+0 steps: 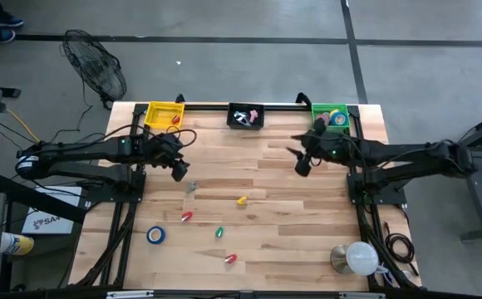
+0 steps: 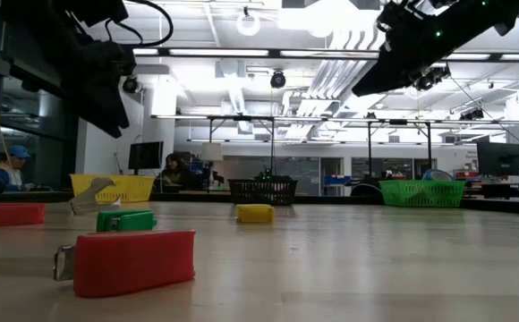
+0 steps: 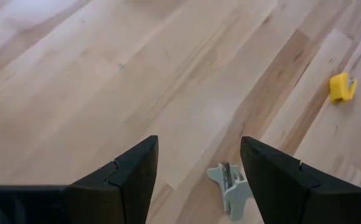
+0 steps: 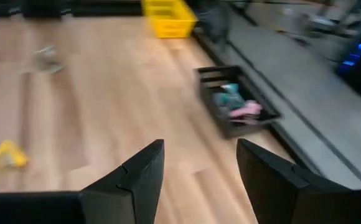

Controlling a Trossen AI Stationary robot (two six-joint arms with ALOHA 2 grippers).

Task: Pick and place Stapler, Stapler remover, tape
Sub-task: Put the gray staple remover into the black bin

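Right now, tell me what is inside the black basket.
The black basket holds a teal piece and a pink piece, lying side by side. Whatever lies beneath them or behind the near wall is hidden.

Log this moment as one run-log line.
left gripper: open, above grey staple remover | right gripper: open, empty, near green basket | blue tape roll: on table

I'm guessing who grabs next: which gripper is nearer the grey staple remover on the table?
Left. The left gripper hangs open just above and beside the grey staple remover, which shows between its fingers in the left wrist view. The right gripper is far across the table.
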